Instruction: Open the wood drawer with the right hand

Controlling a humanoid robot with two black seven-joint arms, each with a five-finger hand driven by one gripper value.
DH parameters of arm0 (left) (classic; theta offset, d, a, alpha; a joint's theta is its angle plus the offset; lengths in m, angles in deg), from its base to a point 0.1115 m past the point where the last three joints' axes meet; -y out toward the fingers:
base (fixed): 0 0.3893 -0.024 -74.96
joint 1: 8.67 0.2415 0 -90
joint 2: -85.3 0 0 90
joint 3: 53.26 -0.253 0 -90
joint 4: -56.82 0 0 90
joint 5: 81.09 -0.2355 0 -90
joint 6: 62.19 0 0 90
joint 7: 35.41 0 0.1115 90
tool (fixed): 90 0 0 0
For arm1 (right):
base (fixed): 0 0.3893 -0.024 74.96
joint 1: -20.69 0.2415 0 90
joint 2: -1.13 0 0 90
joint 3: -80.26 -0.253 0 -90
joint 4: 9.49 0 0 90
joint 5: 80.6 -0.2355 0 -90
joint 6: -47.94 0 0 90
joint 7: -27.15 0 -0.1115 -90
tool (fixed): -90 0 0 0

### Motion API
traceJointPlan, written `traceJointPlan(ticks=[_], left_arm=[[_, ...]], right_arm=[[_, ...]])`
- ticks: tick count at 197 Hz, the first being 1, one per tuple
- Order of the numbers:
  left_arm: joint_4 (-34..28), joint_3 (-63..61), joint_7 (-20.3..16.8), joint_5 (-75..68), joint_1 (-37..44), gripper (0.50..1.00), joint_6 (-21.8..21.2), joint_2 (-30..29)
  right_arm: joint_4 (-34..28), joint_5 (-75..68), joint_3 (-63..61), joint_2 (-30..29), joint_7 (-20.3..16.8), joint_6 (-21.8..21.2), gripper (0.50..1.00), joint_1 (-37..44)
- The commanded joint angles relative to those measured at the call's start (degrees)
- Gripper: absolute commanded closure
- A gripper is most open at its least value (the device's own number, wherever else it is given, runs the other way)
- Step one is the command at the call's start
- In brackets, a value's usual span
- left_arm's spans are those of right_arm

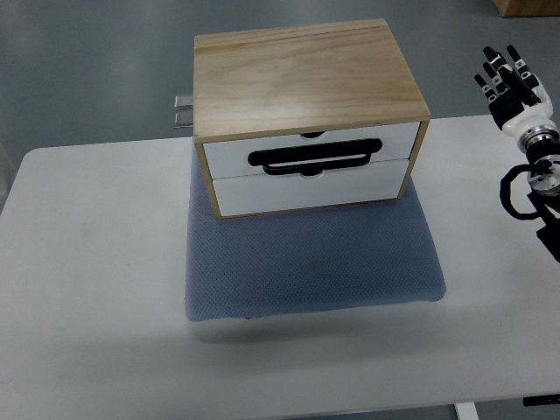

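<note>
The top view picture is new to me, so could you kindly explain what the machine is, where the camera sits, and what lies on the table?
This is one camera looking steeply down from the robot's own side. The robot is a humanoid with two arms; only its right hand shows, at the right edge, black fingers spread upward and holding nothing. The left arm is out of view. On the white table lies a blue-grey mat, and on its far part stands a wooden drawer box with two white drawer fronts. A black handle sits on the upper drawer; the lower drawer is below it. Both drawers look closed.
</note>
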Motion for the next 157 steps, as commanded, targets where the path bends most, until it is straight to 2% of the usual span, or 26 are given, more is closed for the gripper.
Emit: traceJointPlan(ticks=[1,157], left_arm=[[-0.1,-0.1,0.0,-0.2,0.0,0.5,0.0,0.0],[0.3,-0.3,0.0,-0.2,0.0,0.5,0.0,0.0]], right_arm=[[0.0,0.0,0.0,0.0,0.0,0.0,0.556,0.0],[-0.1,0.0,0.3,0.0,0.0,0.0,0.556,0.2]])
